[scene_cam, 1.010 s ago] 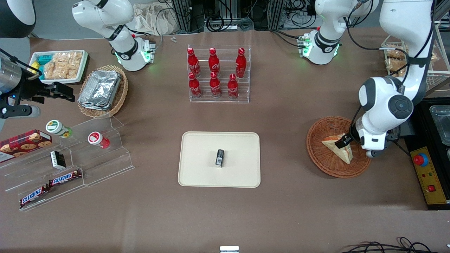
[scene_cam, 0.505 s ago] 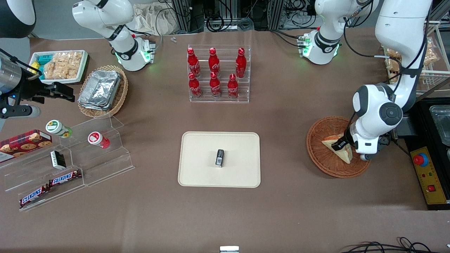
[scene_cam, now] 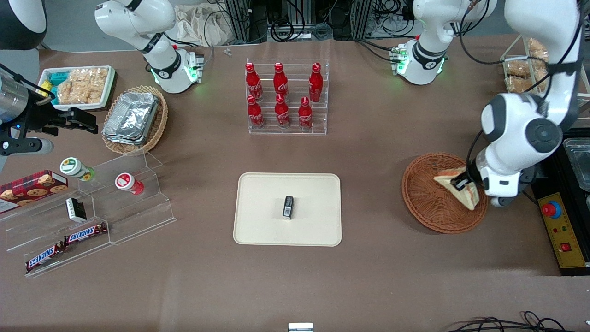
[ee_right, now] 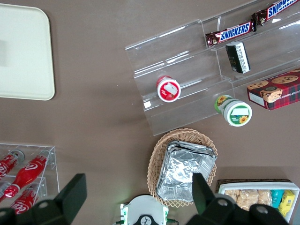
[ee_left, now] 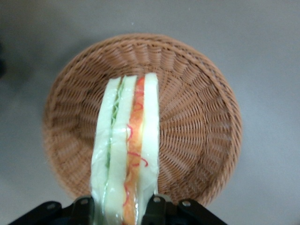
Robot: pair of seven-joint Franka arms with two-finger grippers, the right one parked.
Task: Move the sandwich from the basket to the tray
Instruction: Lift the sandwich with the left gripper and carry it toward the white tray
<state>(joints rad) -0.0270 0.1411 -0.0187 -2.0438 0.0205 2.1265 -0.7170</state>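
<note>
Front view: pincer (scene_cam: 462,181) above basket (scene_cam: 424,198), SNICKERS bars (scene_cam: 85,234).

Even overhead light, soft shadows, slight blur.

1. The left arm's gripper (scene_cam: 462,182) hangs over the basket (scene_cam: 426,203), clamped on the sandwich (scene_cam: 461,186).
2. The sandwich sits tilted above the basket's edge nearest the working arm.
3. The tray (scene_cam: 262,210) lies well apart toward the table's middle, bearing a small dark box (scene_cam: 288,206).
</note>
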